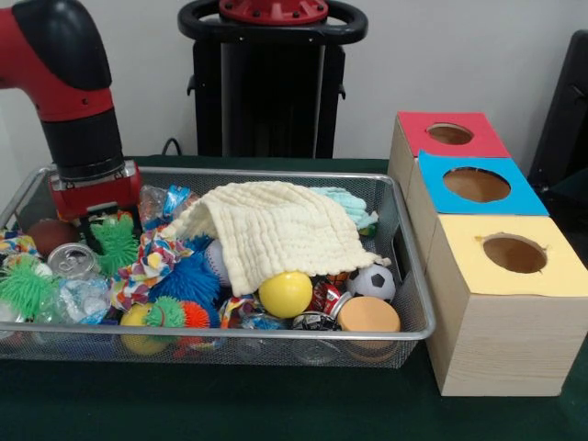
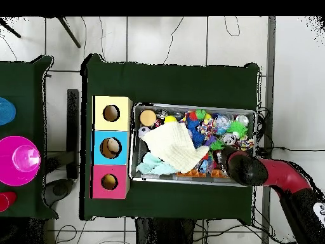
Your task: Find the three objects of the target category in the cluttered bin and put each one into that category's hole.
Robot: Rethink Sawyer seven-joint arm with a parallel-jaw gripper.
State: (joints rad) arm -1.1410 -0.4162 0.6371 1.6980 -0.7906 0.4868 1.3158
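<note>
The silver wire-mesh bin is full of clutter; it also shows in the overhead view. The hole with the red face is the farthest of three wooden boxes to the right of the bin, and it shows in the overhead view too. My gripper reaches down into the bin's far left corner, just above a green spiky toy. The wrist hides its tips. In the overhead view the gripper is at the bin's right end.
A cream cloth covers the bin's middle. Around it lie a yellow ball, a small soccer ball, a blue spiky ball, a can and a brown ball. Blue-faced and yellow-faced holes sit nearer.
</note>
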